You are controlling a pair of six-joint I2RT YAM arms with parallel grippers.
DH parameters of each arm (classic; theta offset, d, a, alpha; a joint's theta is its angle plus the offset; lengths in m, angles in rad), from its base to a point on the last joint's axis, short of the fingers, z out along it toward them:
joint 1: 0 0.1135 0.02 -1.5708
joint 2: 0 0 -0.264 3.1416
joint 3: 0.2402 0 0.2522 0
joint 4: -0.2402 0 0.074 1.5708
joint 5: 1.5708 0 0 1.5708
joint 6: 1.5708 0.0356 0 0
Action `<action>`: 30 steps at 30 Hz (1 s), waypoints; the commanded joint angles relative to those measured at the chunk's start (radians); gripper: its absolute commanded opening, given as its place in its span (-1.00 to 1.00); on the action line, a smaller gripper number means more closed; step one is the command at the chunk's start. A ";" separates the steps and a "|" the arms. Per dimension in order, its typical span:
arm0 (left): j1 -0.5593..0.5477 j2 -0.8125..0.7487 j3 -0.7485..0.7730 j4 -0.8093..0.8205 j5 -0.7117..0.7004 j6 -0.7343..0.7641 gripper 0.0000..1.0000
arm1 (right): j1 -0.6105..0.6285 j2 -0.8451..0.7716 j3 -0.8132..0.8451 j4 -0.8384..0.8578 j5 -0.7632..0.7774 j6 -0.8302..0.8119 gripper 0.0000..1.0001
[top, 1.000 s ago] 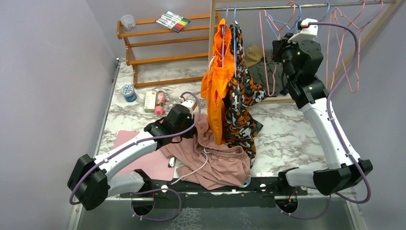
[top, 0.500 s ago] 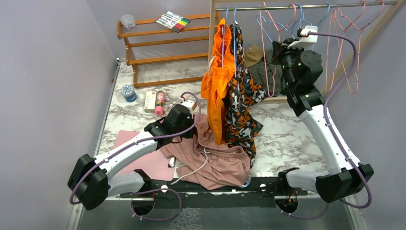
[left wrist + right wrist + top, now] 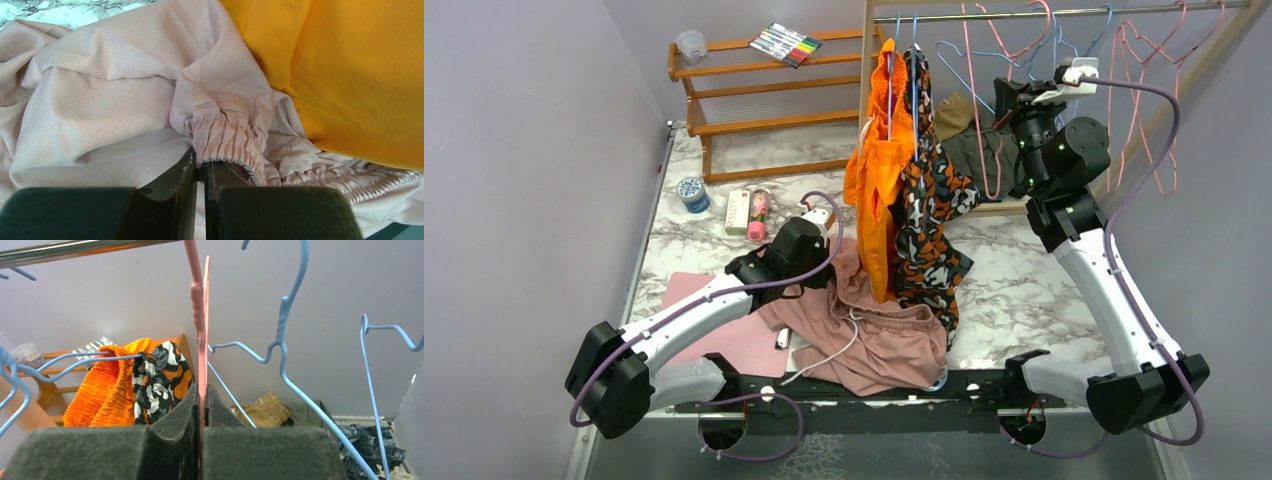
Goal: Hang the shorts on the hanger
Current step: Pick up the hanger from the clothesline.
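**A:** Where do the shorts (image 3: pixel 100 100) lie, and how do they handle?

**B:** Heaped on the desk (image 3: pixel 1034 285); soft, limp, probably light. Left end effector (image 3: pixel 200 167) pinches their elastic waistband (image 3: pixel 227 137), likely the firmest hold. Right end effector (image 3: pixel 201 395) clamps the thin hanger (image 3: pixel 202 340).

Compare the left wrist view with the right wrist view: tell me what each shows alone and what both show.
Left wrist only: the left gripper shut on the shorts at their waistband, and a strip of table. Right wrist only: the right gripper shut on the hanger, the rail, blue hangers, a camouflage garment. Both: the orange garment.
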 commanded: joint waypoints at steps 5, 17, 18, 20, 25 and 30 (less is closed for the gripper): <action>0.003 0.001 -0.006 0.017 0.001 0.000 -0.76 | -0.008 -0.056 -0.038 0.035 -0.052 -0.011 -0.99; 0.003 0.004 -0.006 0.012 -0.007 -0.001 -0.75 | -0.008 -0.130 0.070 -0.385 -0.058 0.123 -0.99; 0.003 0.003 -0.007 0.011 -0.007 -0.001 -0.74 | -0.008 -0.141 0.085 -0.440 -0.058 0.144 -0.99; 0.003 0.001 -0.009 0.010 -0.010 -0.001 -0.70 | -0.008 -0.171 0.101 -0.532 -0.074 0.177 -0.99; 0.003 0.003 -0.007 0.004 -0.021 0.006 -0.49 | -0.008 -0.226 0.170 -0.778 -0.141 0.220 -0.99; 0.003 0.007 -0.010 0.004 -0.026 0.006 -0.32 | -0.008 -0.287 0.238 -0.955 -0.206 0.235 -0.99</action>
